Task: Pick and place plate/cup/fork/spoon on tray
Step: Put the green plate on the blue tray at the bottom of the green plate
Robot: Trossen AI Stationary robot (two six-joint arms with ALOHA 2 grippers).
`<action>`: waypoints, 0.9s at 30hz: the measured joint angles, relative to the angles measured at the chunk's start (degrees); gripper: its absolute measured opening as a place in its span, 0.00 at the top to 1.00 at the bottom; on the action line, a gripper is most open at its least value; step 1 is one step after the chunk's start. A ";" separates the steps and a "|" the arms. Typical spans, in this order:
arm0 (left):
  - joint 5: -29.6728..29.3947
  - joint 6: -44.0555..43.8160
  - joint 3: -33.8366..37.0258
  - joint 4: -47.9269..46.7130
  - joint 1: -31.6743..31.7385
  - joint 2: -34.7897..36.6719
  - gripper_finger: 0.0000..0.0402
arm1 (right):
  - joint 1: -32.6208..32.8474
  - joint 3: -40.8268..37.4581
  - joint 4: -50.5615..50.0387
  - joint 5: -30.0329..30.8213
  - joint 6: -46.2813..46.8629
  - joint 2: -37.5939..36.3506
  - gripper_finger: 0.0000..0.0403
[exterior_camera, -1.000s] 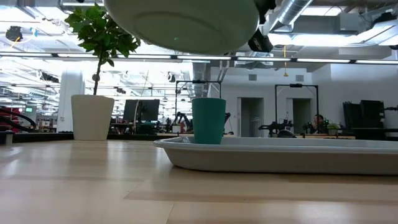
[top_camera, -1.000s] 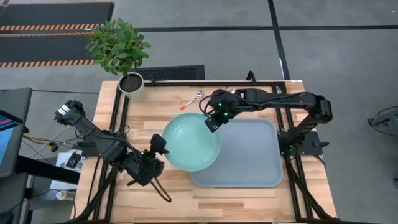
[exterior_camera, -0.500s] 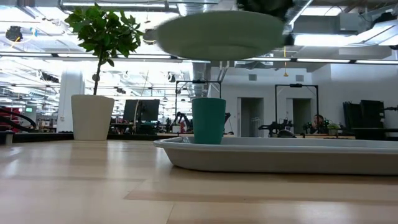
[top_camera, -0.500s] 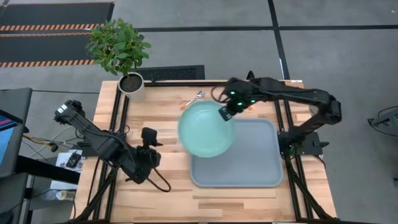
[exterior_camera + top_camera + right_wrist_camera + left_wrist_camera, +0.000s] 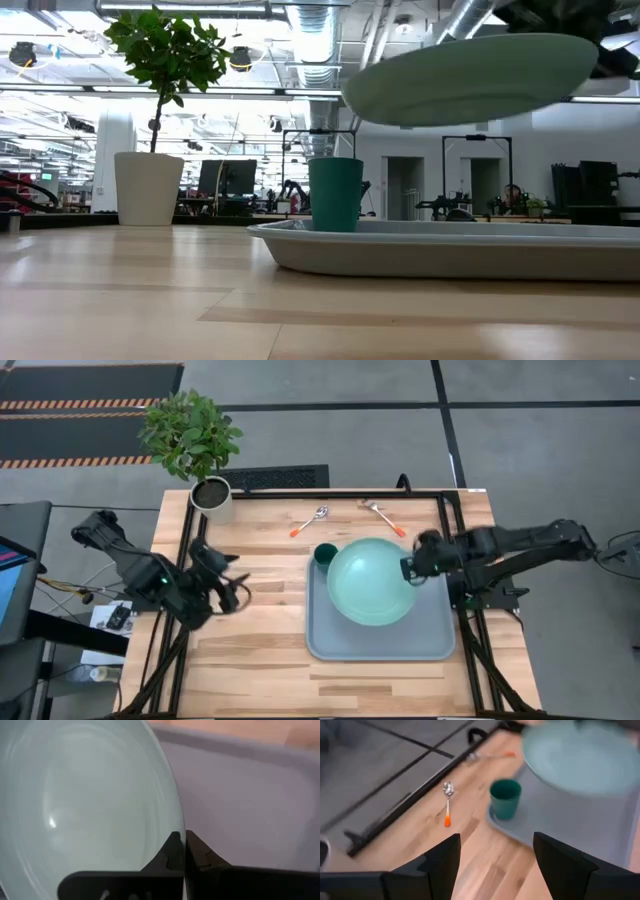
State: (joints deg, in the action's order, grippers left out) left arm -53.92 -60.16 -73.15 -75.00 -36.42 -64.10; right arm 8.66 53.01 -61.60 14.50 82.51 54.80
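The mint-green plate (image 5: 370, 582) hangs in the air above the blue-grey tray (image 5: 330, 640); the low view shows it high up and tilted (image 5: 470, 80). My right gripper (image 5: 411, 568) is shut on its right rim. The dark-green cup (image 5: 325, 553) stands upright on the tray's far left corner. The spoon (image 5: 311, 519) and the fork (image 5: 381, 516) lie on the wood beyond the tray. My left gripper (image 5: 225, 582) is open and empty over the table's left part, well clear of the tray. My right gripper pinches the plate's rim (image 5: 172, 827) between its two fingers, one on the plate's upper face and one beneath it. The fingers (image 5: 172, 851) come steeply down from the table's right side. The plate is lifted clear of the tray and tilted, hollow side up.
A white pot with a leafy plant (image 5: 212, 495) stands at the table's far left corner. The tray's near half (image 5: 380, 645) is bare grey surface. Bare wood lies left of and in front of the tray.
My right gripper has carried the plate from over the table's middle toward the right edge, so it now hangs above the tray. My left gripper has drawn back from the plate toward the table's left edge.
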 joint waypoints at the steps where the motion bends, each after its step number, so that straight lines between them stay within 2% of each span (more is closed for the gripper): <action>1: -0.86 -3.07 0.95 -0.05 0.00 1.20 0.41 | 1.96 -1.78 2.16 0.84 2.87 -0.20 0.99; 7: -2.46 -17.64 6.70 -0.16 0.04 6.97 0.41 | 10.21 -6.57 6.41 2.39 14.30 3.61 0.99; 14: -1.37 -28.97 13.51 -0.11 0.04 9.86 0.41 | 13.30 -6.51 6.93 2.27 18.46 10.53 0.98; 19: 0.84 -33.46 16.52 1.21 0.04 9.88 0.41 | 13.32 -6.51 9.51 2.12 18.45 15.80 0.98; 27: 1.13 -31.96 17.56 5.11 0.04 9.85 0.41 | 13.32 -6.51 15.96 1.86 17.59 21.42 0.98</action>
State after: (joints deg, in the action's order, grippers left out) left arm -52.80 -92.12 -55.59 -69.90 -36.38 -54.25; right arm 21.98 46.50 -45.65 16.36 100.09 76.21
